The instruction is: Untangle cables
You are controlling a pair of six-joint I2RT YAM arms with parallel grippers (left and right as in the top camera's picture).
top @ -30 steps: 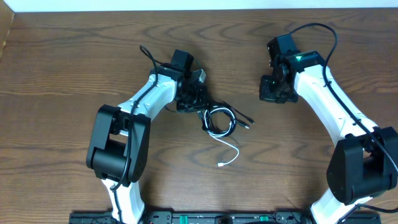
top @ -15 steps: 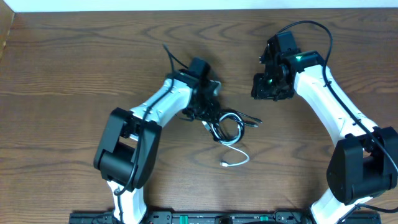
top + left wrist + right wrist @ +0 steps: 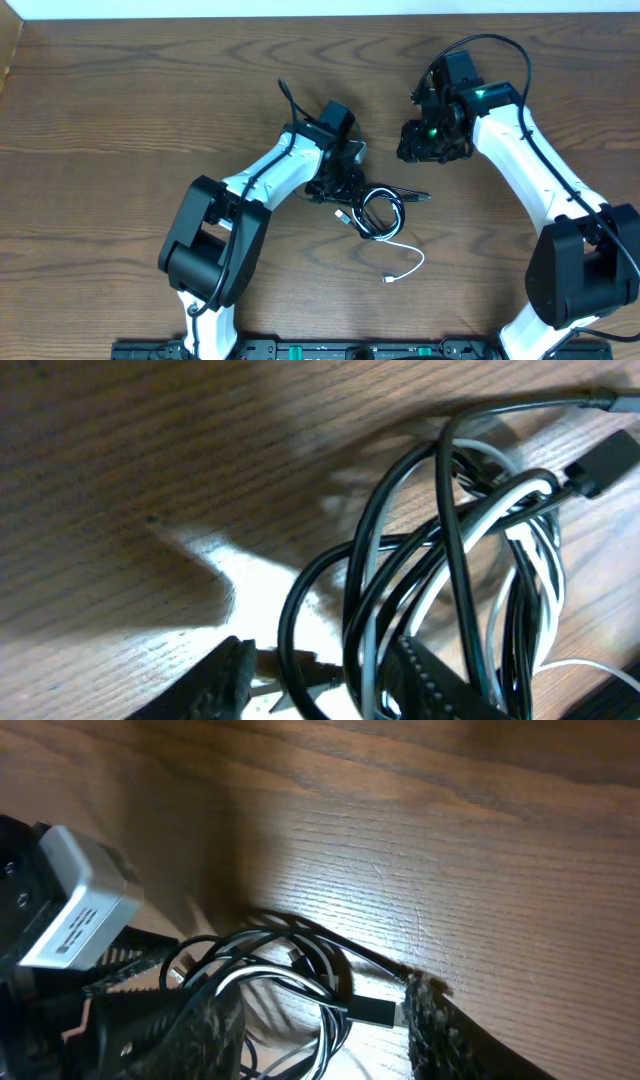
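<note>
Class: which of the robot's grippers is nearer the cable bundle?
Left. The left gripper is at the cable bundle, fingers straddling its strands; the right gripper hovers apart, up and to the bundle's right.

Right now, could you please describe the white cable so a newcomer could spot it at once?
On the brown wooden table, find the left claw near the centre. A thin white cable trails from the coiled black cable there towards the robot, the only loose pale strand.

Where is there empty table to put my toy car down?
The table is bare along the whole left side, and in the front middle below the white cable. It is crowded in the centre, where the cables lie between the left gripper and right gripper.
</note>
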